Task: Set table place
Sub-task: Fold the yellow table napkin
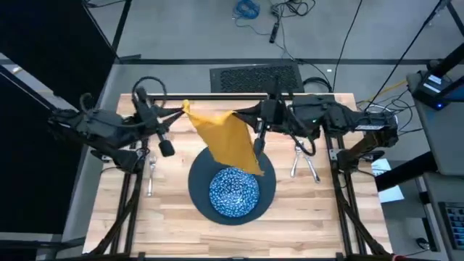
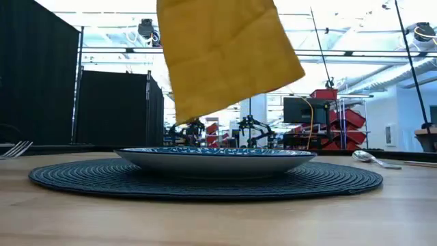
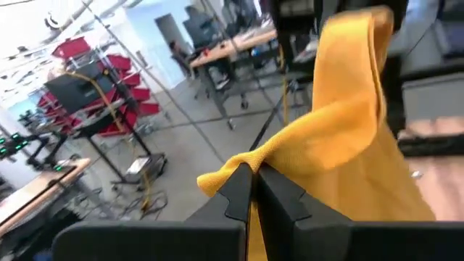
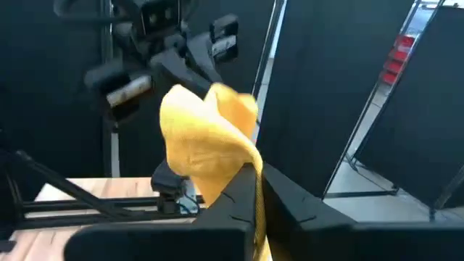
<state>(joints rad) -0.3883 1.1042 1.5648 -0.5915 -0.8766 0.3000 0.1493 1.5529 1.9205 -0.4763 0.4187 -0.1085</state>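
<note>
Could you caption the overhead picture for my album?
Both tools hold a yellow napkin above the speckled dish.

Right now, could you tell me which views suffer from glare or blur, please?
Low view: bright ceiling lights wash out the room behind the hanging napkin; the near table is soft. Left wrist view: the room and napkin look blurred, while the left gripper stays sharp. High view: evenly lit, no glare.

A dark mat lies beyond the bench's far edge; cables trail across the floor, red bins stacked on distant shelving.
</note>
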